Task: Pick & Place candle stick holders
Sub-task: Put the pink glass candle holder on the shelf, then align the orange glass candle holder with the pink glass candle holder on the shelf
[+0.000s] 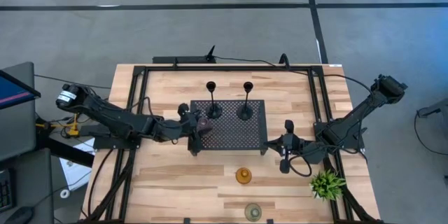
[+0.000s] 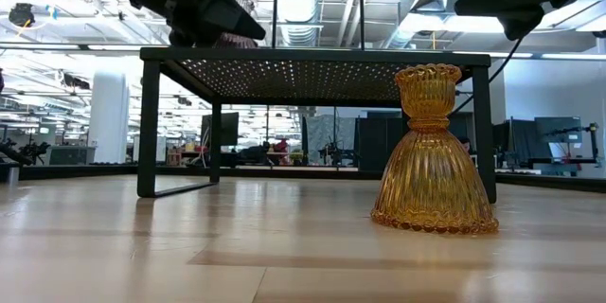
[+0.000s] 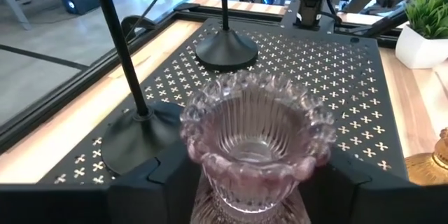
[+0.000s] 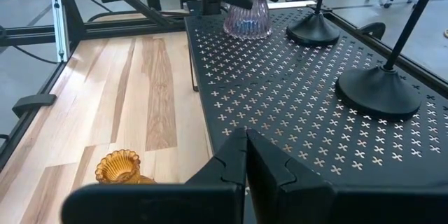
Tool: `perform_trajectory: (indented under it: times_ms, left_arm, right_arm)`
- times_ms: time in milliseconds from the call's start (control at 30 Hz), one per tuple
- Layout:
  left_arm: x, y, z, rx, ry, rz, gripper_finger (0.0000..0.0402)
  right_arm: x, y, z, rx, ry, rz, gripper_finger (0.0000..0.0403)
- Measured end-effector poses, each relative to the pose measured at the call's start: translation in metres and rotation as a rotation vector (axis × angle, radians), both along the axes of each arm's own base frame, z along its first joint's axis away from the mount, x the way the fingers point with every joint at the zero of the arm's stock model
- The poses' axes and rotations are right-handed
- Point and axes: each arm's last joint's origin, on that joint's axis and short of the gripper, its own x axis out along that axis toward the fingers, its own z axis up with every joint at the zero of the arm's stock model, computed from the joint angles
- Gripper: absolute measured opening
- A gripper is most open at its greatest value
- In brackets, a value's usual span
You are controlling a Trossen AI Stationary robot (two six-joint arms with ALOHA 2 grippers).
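A: We see the left gripper (image 1: 198, 127) over the left edge of the black perforated tray (image 1: 248, 136), fingers opening around the pink glass candle holder (image 3: 253, 150). In the right wrist view the pink holder's base looks to be at the tray surface; we can't tell if it's touching.

B: Agreed. We also have the two black stemmed candle holders on the tray's far side, the left one (image 1: 212, 101) and the right one (image 1: 246, 101), both upright, near each other but apart.

A: The right gripper (image 1: 284, 152) is just off the tray's right near corner, above the wooden table (image 1: 175, 182). Fingers pressed together, nothing between them, per the right wrist view.

B: We place the amber glass candle holder (image 1: 243, 176) on the table nearer than the tray, upright. The low view shows it (image 2: 434, 151) standing in front of the tray's right leg.

A: The green glass candle holder (image 1: 253, 212) sits at the table's near edge, nearer than the amber one.

B: Small green plant (image 1: 327, 183) sits at the near right, right of the amber holder.
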Motion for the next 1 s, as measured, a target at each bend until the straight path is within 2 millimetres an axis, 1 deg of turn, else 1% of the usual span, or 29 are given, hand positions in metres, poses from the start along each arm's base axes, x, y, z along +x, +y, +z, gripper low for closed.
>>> perform_trajectory:
  times_ms: [300, 467, 667, 1000]
  left_arm:
    - [-0.001, 0.000, 0.003, -0.001, -0.023, -0.007, 0.0281]
    - [-0.008, -0.001, 0.011, 0.001, -0.055, -0.044, 0.0309]
    - [-0.021, -0.004, 0.026, 0.018, -0.113, -0.117, 0.0323]
    - [-0.054, -0.002, 0.055, 0.060, -0.245, -0.169, 0.0324]
  right_arm:
    - [0.000, 0.000, 0.000, 0.000, 0.000, 0.000, 0.0000]
    - [0.000, 0.000, 0.000, 0.000, 0.000, 0.000, 0.0000]
    - [0.000, 0.000, 0.000, 0.000, 0.000, 0.000, 0.0000]
    - [0.000, 0.000, 0.000, 0.000, 0.000, 0.001, 0.0000]
